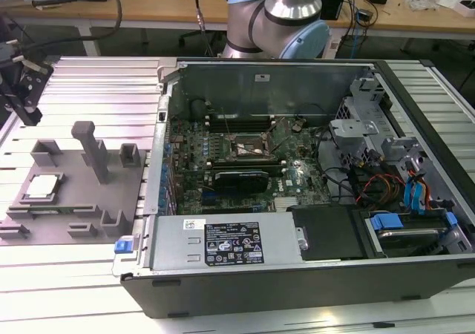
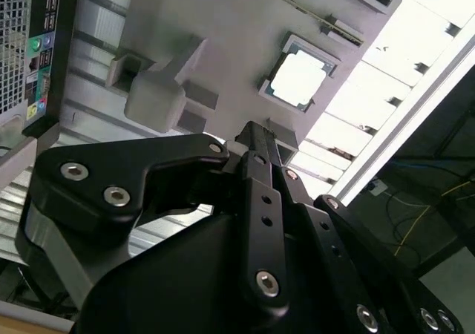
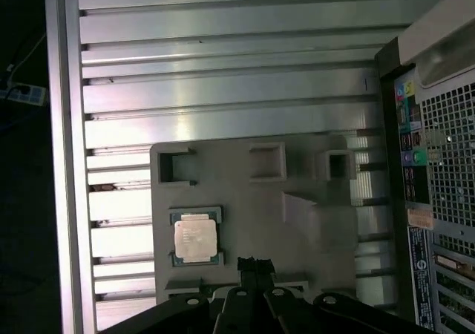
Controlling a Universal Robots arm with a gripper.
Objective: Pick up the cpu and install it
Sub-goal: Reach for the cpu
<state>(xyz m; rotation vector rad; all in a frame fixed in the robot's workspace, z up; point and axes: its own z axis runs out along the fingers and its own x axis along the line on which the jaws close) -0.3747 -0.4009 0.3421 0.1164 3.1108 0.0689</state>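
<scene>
Black end effector fingers together, empty, apart from cpu; exterior view: cpu in grey fixture, nine o'clock of computer case.

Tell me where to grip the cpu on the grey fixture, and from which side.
Probably grip the cpu by two opposite side edges, coming straight down from above: it lies flat, metal top up, in a shallow nest on the grey fixture.
</scene>
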